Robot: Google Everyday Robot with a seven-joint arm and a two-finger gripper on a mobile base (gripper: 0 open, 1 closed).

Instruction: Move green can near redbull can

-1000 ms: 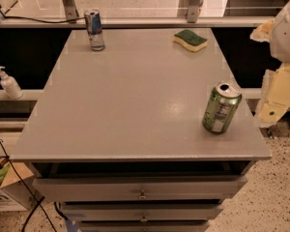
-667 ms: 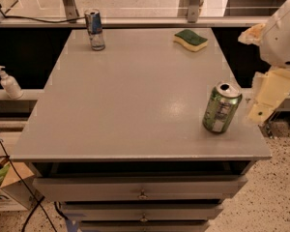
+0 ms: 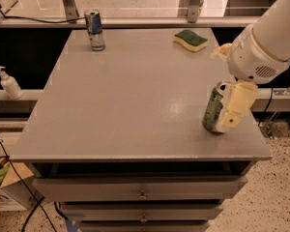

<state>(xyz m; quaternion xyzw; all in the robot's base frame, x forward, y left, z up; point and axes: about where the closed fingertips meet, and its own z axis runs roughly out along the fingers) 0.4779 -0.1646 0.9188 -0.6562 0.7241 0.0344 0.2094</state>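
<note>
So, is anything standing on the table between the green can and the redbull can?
Nothing visible. The gripper is at the green can, front right; bare tabletop runs to the redbull can, far left. The sponge lies aside, far right.

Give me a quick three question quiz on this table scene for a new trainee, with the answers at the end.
1. True or false: the gripper is at the green can, near the front right corner of the table.
2. What lies near the table's back right corner? A. a sponge B. a mug C. a banana
3. Fill in: the can standing near the back left corner is the ____ can.
Key: 1 true; 2 A; 3 the redbull can.
</note>
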